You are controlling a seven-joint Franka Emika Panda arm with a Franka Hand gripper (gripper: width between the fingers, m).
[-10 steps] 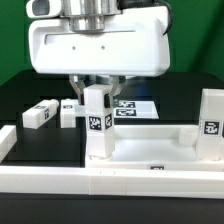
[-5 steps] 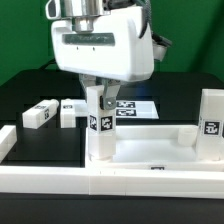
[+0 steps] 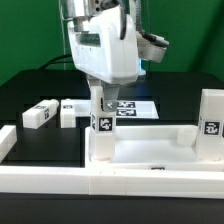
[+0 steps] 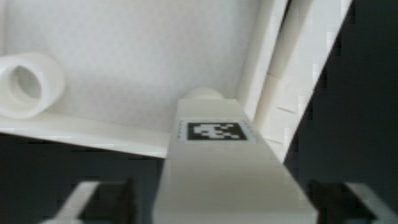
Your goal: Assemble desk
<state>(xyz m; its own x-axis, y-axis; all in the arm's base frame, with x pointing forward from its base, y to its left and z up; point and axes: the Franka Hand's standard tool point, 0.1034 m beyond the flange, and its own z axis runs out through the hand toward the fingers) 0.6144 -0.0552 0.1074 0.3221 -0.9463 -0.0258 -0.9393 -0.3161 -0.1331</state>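
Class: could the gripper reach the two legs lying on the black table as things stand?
Likely yes: the lying legs sit uncovered on the table. The gripper, open around the upright leg, would need to lift clear first.

Tabletop [image 3: 150,150] lying on the bench [image 3: 50,140], near leg [image 3: 100,128] standing upright at its corner on the exterior view's left, hand [image 3: 100,93] hanging over that leg's top, far leg [image 3: 211,125] standing at its right end, outer loose leg [image 3: 38,115] and inner loose leg [image 3: 68,111] lying side by side further left, marker board [image 3: 132,108] lying behind.
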